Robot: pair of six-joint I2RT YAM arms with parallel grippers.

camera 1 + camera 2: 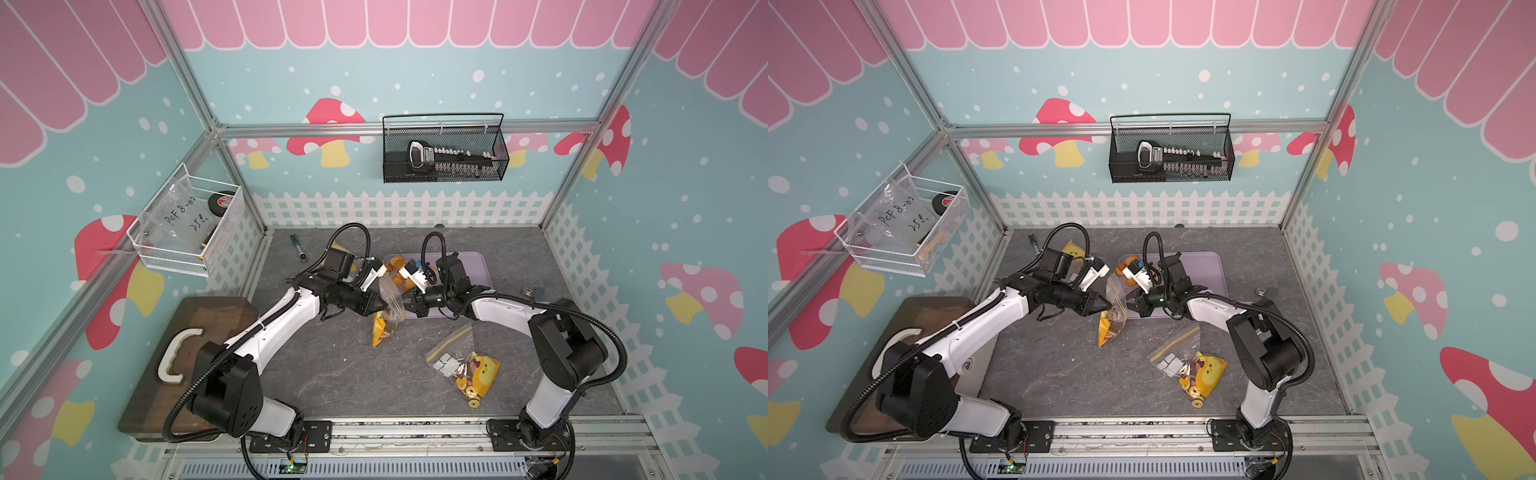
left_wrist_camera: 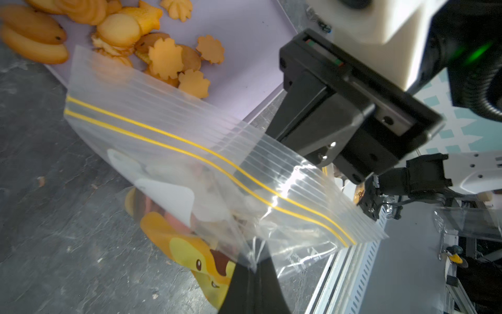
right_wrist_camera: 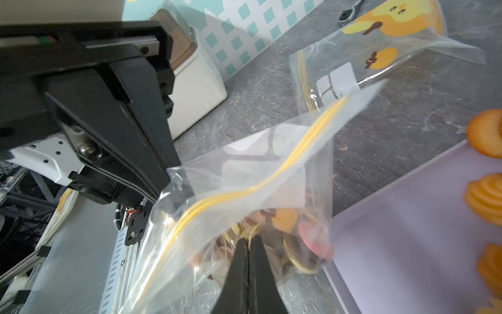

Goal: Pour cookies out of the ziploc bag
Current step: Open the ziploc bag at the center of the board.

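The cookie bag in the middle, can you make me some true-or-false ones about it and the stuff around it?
1. The left gripper alone pinches the bag. True.
2. The bag's zip stripes are red. False: they are yellow.
3. The purple tray is bare. False: cookies lie on it.
4. A second bag lies on the table. True.

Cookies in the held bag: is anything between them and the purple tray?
Only the bag itself: its yellow zip looks shut. Left gripper alone pinches the plastic. The tray has bare space.
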